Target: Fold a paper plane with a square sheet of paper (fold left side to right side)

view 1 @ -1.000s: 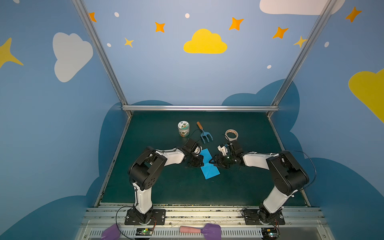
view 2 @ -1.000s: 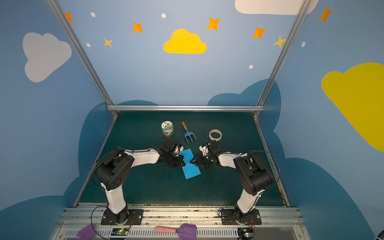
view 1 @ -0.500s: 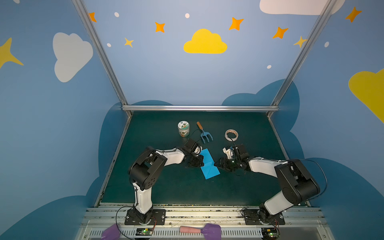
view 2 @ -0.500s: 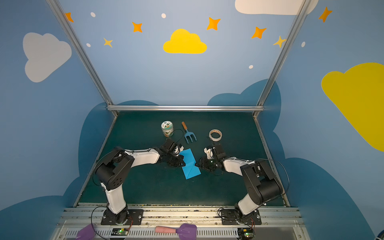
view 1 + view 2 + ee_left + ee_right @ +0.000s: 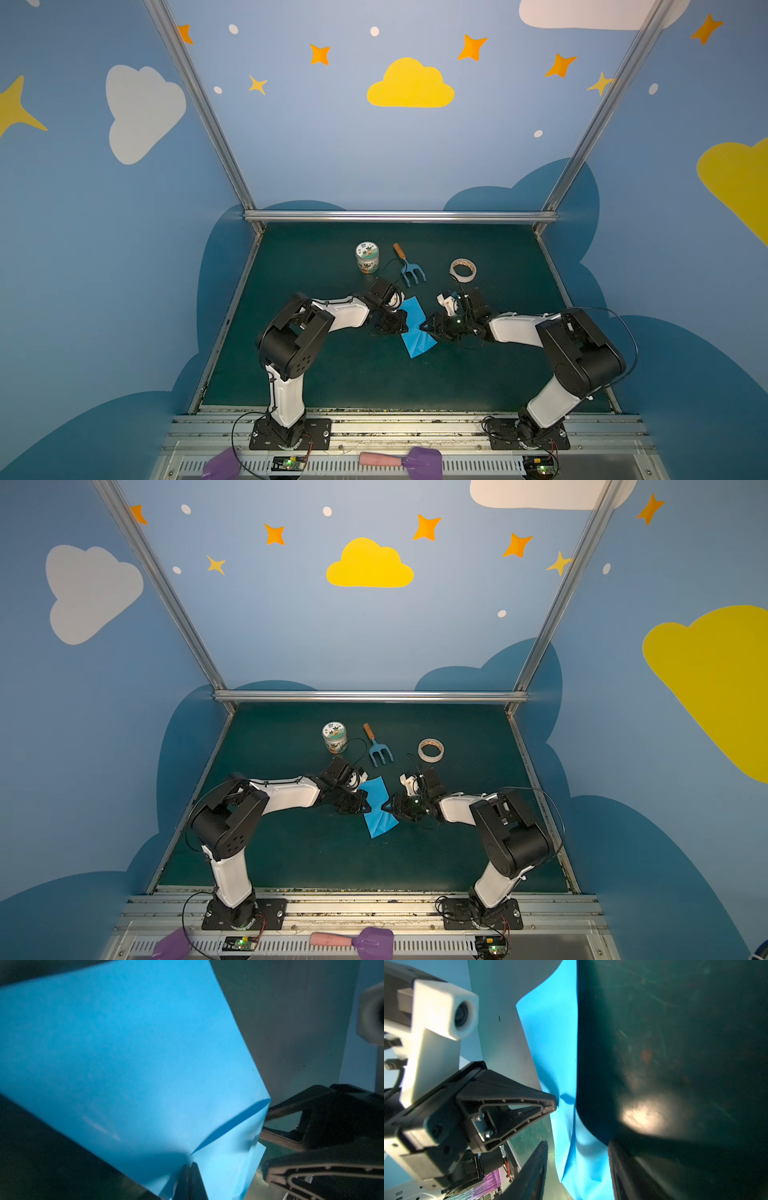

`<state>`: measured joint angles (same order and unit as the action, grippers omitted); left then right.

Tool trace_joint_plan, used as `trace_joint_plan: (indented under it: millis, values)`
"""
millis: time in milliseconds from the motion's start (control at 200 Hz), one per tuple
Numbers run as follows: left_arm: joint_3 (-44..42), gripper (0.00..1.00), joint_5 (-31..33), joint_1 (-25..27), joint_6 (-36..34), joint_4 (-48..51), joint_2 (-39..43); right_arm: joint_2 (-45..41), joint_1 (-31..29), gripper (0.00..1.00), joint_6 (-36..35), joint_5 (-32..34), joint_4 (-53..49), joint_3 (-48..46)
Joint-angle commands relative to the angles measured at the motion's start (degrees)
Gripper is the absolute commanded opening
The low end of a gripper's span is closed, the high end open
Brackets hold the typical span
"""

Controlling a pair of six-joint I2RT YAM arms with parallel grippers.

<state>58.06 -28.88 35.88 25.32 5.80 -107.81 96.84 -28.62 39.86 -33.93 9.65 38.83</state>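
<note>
The square sheet of paper (image 5: 417,338) (image 5: 380,823) lies folded into a narrow sky-blue shape on the dark green mat, between both arms. My left gripper (image 5: 402,326) (image 5: 189,1167) is shut, its tips resting on the paper's (image 5: 124,1053) left edge, where a crease runs off. My right gripper (image 5: 424,327) (image 5: 577,1167) is open at the right edge. The paper's (image 5: 558,1043) lifted, curled edge stands between its two fingers. In the right wrist view the left gripper's fingers (image 5: 508,1109) touch the sheet from the far side.
Behind the paper stand a small printed jar (image 5: 367,257), a blue hand fork with wooden handle (image 5: 409,270) and a tape roll (image 5: 462,270). A purple scoop with pink handle (image 5: 415,459) lies on the front rail. Metal frame posts and blue walls close in the mat.
My right gripper drew back to the right, then came back to the paper's right edge, its jaws slightly narrower. The left gripper has stayed put, but the paper's lower right part has buckled.
</note>
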Motion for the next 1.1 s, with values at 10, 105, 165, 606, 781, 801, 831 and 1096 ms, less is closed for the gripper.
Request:
trace_joint_plan:
  millis: [10,105,165,606,781,801,831,1096]
  values:
    - [0.0,0.04,0.3,0.2,-0.9,3.0,-1.4,4.6,-0.5,0.51,0.0,4.0,-6.0,-0.6]
    - [0.0,0.04,0.4,0.2,-0.9,3.1,-1.3,5.0,0.3,0.51,-1.6,4.2,-5.8,1.9]
    - [0.1,0.04,0.4,0.2,-1.0,3.3,-1.3,5.4,0.9,0.51,-2.9,3.8,-5.7,2.7]
    - [0.0,0.04,0.4,0.2,-0.9,3.6,-0.7,7.9,3.3,0.48,-8.7,0.4,-5.7,6.9]
    - [0.2,0.04,0.5,0.2,-1.1,3.6,-0.8,7.2,3.6,0.46,-8.6,-1.7,-3.6,5.2]
    - [0.1,0.04,0.5,0.3,-1.1,3.6,-0.9,7.0,3.6,0.46,-8.5,-2.0,-3.3,5.0]
    - [0.2,0.04,0.5,0.3,-1.0,3.6,-0.8,6.8,3.6,0.46,-8.4,-2.3,-2.9,4.7]
    - [0.2,0.04,0.4,0.3,-1.2,3.7,-0.7,5.7,3.9,0.36,-6.0,-7.0,3.5,1.7]
